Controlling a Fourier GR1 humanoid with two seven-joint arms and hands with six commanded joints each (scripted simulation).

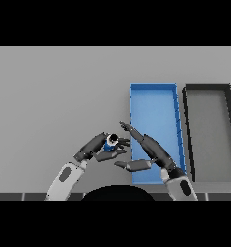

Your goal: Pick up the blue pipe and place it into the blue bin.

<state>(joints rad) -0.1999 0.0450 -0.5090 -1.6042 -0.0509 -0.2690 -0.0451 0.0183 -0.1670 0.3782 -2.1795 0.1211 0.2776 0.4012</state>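
Observation:
A short blue pipe (110,142) with a dark open end sits in my left hand (98,146), whose fingers curl round it just above the table, left of the blue bin (153,96). My right hand (147,145) reaches in from the lower right with straight fingers. Its fingertips point toward the pipe and its palm hangs over the bin's near half. The hand holds nothing. The bin's floor shows nothing in it.
A black bin (209,88) with a grey floor stands right of the blue bin, almost touching it. Grey table (54,96) stretches to the left and behind.

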